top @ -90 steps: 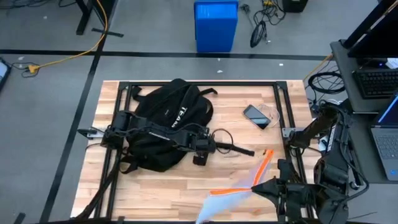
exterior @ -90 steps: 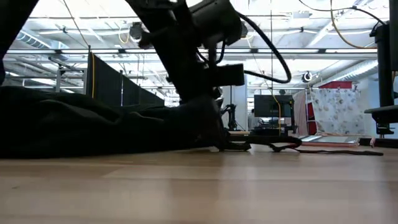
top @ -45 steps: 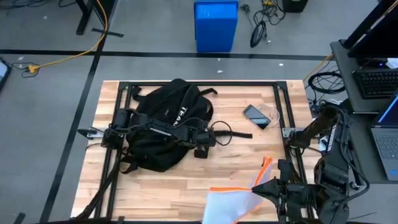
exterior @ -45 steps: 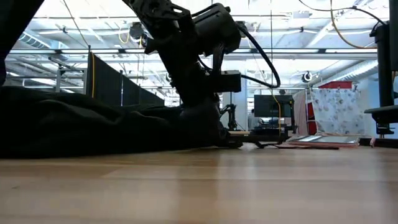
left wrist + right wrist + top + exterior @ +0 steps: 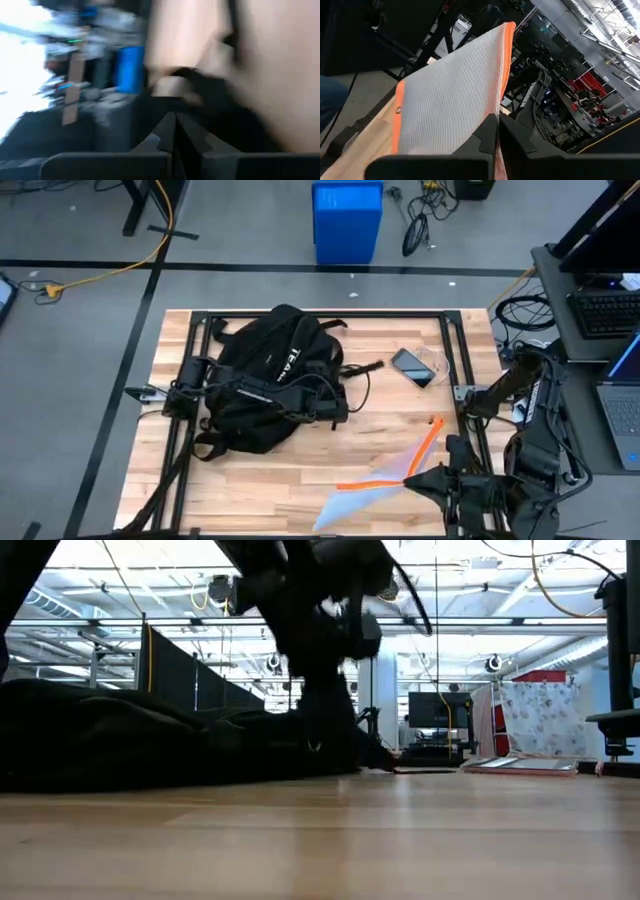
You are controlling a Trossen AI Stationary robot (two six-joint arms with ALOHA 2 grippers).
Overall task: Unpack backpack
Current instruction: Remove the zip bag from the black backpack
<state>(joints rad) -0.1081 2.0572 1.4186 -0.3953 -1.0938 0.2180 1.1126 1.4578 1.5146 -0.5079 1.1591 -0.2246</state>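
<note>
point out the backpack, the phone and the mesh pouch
backpack (image 5: 262, 375): high view, middle of its black body
phone (image 5: 412, 366): high view, middle of its dark screen
mesh pouch (image 5: 452, 95): right wrist view, middle of its white mesh

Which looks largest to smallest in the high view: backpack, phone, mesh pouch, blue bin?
1. backpack
2. mesh pouch, held by the right pincer
3. blue bin, though it stands on the floor, farther from the camera, so its rank is unsure
4. phone

white lettering on the backpack (image 5: 270, 365) reads as "tea", the remaining letters hidden; nothing else in view can be read.
</note>
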